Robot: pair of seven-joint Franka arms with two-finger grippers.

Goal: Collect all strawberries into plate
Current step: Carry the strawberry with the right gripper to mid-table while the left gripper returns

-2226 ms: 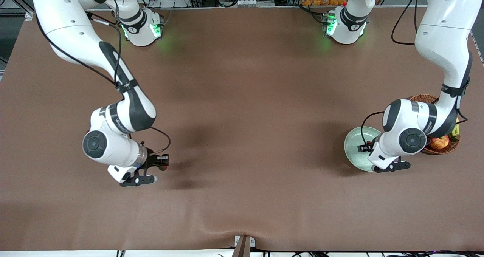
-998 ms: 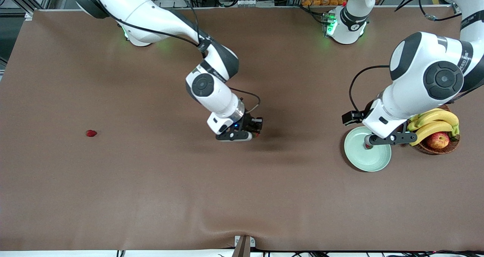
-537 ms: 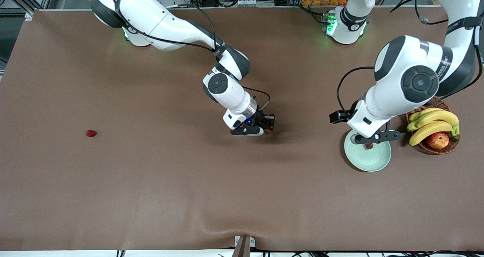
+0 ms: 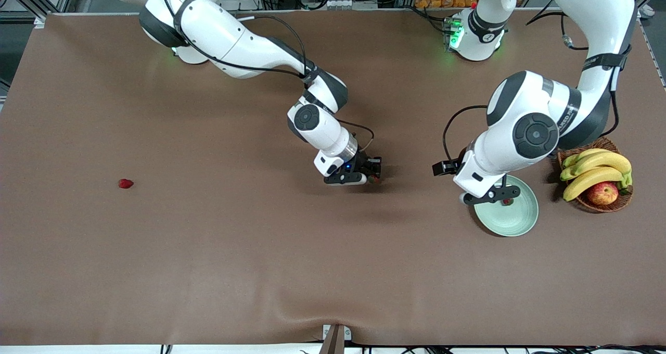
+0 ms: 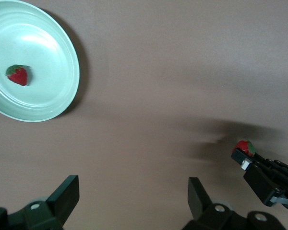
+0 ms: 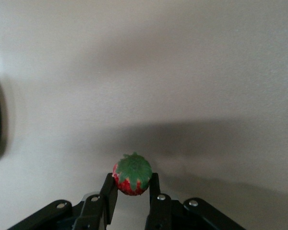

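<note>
Jaws on the right gripper [image 6: 130,194] are clamped tight on a strawberry [image 6: 131,173], green cap facing out from the tips. It's up in the air over the bare brown counter [image 4: 218,250], roughly mid-counter, partway between the two arms' ends. You can spot that same berry from the left wrist view too, poking out at the tip of the right arm's black fingers.

Left gripper [image 5: 129,203] has its jaws spread wide with nothing between them. It hangs over the counter right at the plate's edge on the side toward the right arm's end, and in the front view its fingers overlap the rim.

The plate [image 4: 520,223] is pale mint green and sits toward the left arm's end of the counter, just beside a wicker basket [image 4: 622,200] holding bananas [image 4: 598,166] and an apple [image 4: 602,192]. One plated strawberry [image 5: 18,75] is already lying inside the plate, a bit off-centre.

A third, loose strawberry [image 4: 125,184] is lying by itself on the counter way over toward the right arm's end, well apart from everything else, about level with the plate as seen from the front camera.
</note>
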